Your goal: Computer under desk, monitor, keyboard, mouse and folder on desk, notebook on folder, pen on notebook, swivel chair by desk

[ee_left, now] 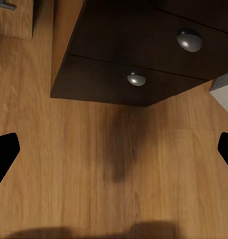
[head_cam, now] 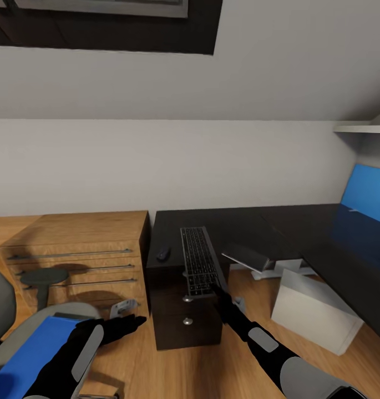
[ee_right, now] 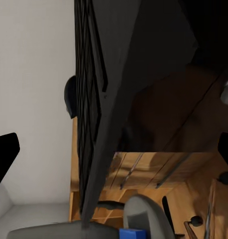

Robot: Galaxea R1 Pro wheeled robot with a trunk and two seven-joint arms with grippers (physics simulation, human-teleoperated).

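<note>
The slim keyboard [head_cam: 198, 259] lies keys up on the black desk [head_cam: 245, 221], above the drawer unit [head_cam: 184, 321]. My right gripper [head_cam: 214, 288] is at the keyboard's near end. In the right wrist view the gripper [ee_right: 114, 149] is open, its fingertips wide apart with the keyboard [ee_right: 94, 99] edge-on between them. The dark mouse [head_cam: 163, 253] lies left of the keyboard. The blue folder [head_cam: 29, 349] rests on the swivel chair [head_cam: 1, 310]. My left gripper [head_cam: 131, 321] hangs open and empty over the floor [ee_left: 114, 164]. The grey computer [head_cam: 314, 310] stands under the desk. The monitor is out of view.
A light wooden drawer chest [head_cam: 73, 244] stands left of the desk, behind the chair's armrest [head_cam: 42, 277]. A thin grey slab [head_cam: 246, 256], perhaps the notebook, sits at the desk's inner edge. A blue wall panel [head_cam: 367, 194] rises at the right. Open wooden floor lies between chair and computer.
</note>
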